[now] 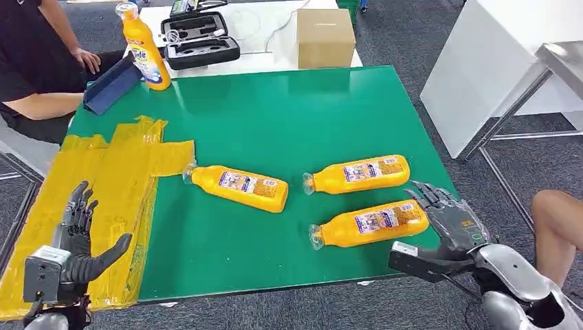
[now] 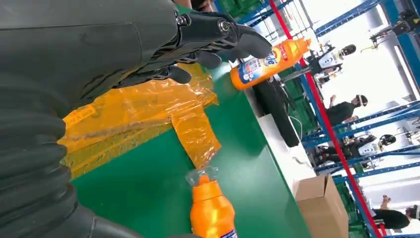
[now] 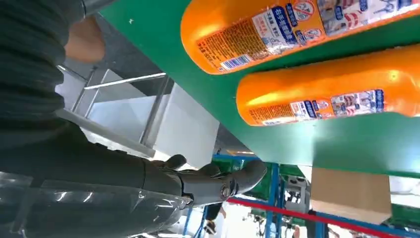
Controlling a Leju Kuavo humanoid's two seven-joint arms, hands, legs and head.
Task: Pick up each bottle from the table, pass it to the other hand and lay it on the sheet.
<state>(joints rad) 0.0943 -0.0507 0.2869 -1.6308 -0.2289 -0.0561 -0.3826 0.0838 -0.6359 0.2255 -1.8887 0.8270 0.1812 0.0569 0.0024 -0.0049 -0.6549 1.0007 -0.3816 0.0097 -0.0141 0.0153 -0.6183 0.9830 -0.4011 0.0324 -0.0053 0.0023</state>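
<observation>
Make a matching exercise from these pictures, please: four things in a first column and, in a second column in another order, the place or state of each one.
Things:
1. upright orange plastic bottle
2. brown cardboard box
3. crinkled yellow plastic sheet
4. robot's right hand

Places or states:
A. spread over the left part of the green table
B. open, beside the base of the nearest lying orange bottle
C. standing at the far left corner, next to a blue tray
D. on the white table beyond the far edge

Pairs: 1-C, 2-D, 3-A, 4-B
</observation>
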